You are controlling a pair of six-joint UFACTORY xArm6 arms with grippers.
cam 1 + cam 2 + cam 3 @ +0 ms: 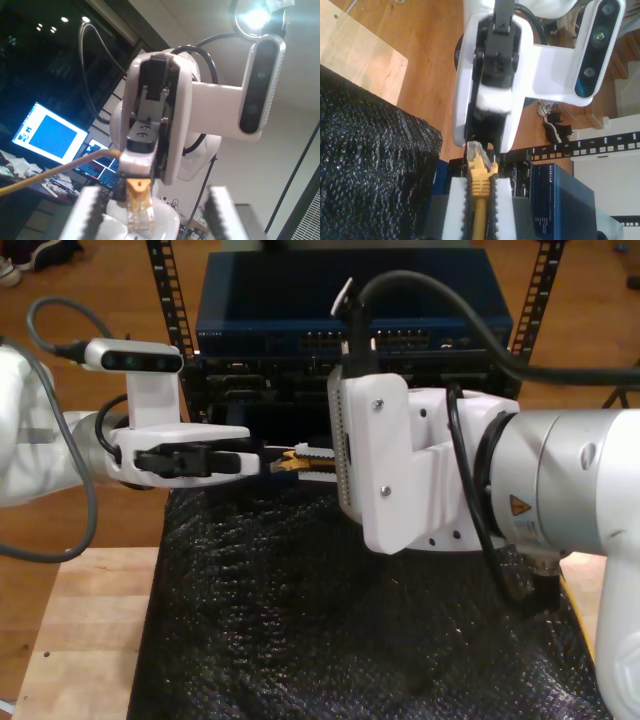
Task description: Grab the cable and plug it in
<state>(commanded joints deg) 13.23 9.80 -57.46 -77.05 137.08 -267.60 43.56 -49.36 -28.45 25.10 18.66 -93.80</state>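
My second hand (480,184) is pinched on the cable (480,200), its white ridged pads (457,205) pressed against either side of the yellow boot; the clear plug (475,150) sticks out past the fingertips towards the other white hand facing it; in the first wrist view the same plug (139,210) hangs between the fingers of my first hand (156,200), which stand spread well apart, and I cannot tell whether either touches it; from the holding hand the yellow-orange cable (55,176) runs off towards some lit monitors (50,132); in the exterior view the yellow boot (290,462) shows in mid-air between the two arms, above the black textured mat (300,620) on the wooden bench (90,620) and in front of the blue network switch (340,300) in its rack.
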